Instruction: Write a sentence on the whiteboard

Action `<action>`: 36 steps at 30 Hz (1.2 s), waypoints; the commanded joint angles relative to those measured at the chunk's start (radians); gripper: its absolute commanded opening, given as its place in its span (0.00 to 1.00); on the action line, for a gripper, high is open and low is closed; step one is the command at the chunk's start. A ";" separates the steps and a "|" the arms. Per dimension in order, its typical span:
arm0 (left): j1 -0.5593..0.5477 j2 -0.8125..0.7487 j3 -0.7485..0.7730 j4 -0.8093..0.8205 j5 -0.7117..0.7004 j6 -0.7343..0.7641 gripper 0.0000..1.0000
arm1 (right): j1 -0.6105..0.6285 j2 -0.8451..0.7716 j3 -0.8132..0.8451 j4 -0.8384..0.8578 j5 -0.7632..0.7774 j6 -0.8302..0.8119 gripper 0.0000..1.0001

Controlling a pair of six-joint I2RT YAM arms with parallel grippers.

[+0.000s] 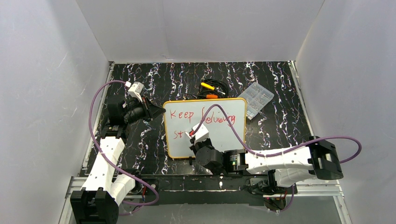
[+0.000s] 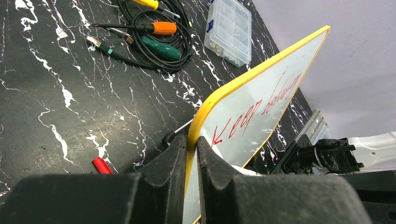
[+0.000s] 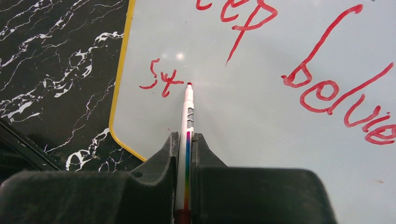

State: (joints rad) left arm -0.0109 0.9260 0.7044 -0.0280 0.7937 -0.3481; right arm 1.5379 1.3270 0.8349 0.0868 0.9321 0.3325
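Red sentence (image 1: 201, 116): "Keep believing" on upper line, "St" begun below, on whiteboard (image 1: 233, 137) at centre of black marbled table (image 1: 280, 126). Marker (image 3: 187, 105) tip at board just right of "St", clenched in right gripper (image 3: 186, 140). Left gripper (image 2: 191, 145) clamped on whiteboard's yellow left edge.

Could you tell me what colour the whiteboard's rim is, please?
The whiteboard's rim is yellow, seen best in the left wrist view.

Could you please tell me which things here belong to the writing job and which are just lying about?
In use: whiteboard, red lettering, marker in the right gripper, left gripper clamping the board's edge.
Lying about: screwdrivers, black cable, clear box, small red piece.
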 commanded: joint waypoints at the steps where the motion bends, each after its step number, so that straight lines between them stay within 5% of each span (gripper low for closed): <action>1: -0.017 0.000 0.024 -0.046 0.041 0.006 0.00 | -0.010 0.002 0.008 0.000 0.030 0.013 0.01; 22: -0.018 0.002 0.027 -0.045 0.042 0.005 0.00 | 0.016 -0.018 -0.009 -0.054 -0.041 0.072 0.01; 36: -0.020 0.007 0.027 -0.046 0.044 0.004 0.00 | 0.016 -0.023 0.002 -0.013 0.093 0.052 0.01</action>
State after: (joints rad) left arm -0.0128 0.9279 0.7074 -0.0299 0.7937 -0.3477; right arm 1.5536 1.3216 0.8341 0.0254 0.9463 0.4004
